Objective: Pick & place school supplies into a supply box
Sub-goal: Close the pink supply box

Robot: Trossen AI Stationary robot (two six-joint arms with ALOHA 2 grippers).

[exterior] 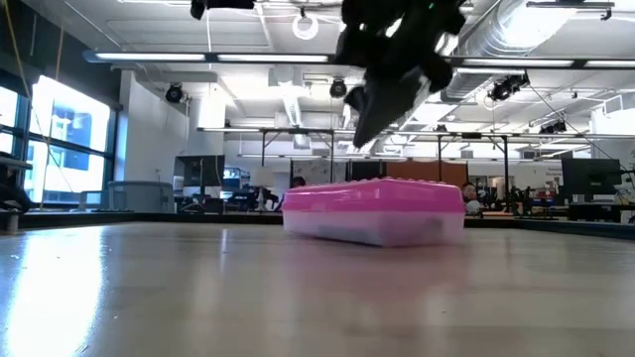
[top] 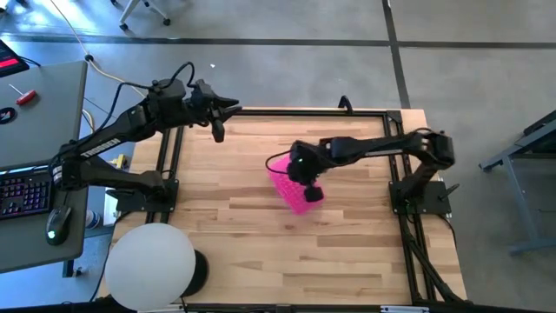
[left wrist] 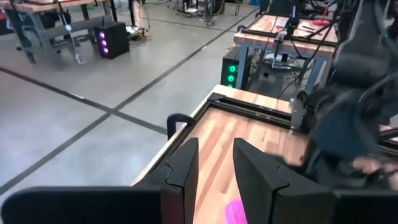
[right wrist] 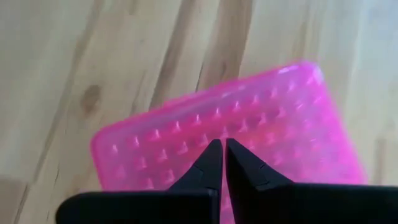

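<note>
The supply box [top: 291, 196] lies at the middle of the table with its pink dotted lid [right wrist: 186, 134] closed; its clear base [exterior: 377, 230] rests flat on the wood. My right gripper [right wrist: 224, 144] is shut and hangs slanting down over the box; the low view shows its tips [exterior: 359, 139] clear above the lid. My left gripper [top: 230, 104] is raised at the table's far left corner, open, with nothing between its fingers [left wrist: 214, 146]. No school supplies show in any view.
A black frame rail [top: 287, 111] runs along the table's far edge and down both sides. A white dome [top: 149, 265] stands at the near left corner. A desk with a keyboard [top: 22, 191] lies beyond the left edge. Bare wood surrounds the box.
</note>
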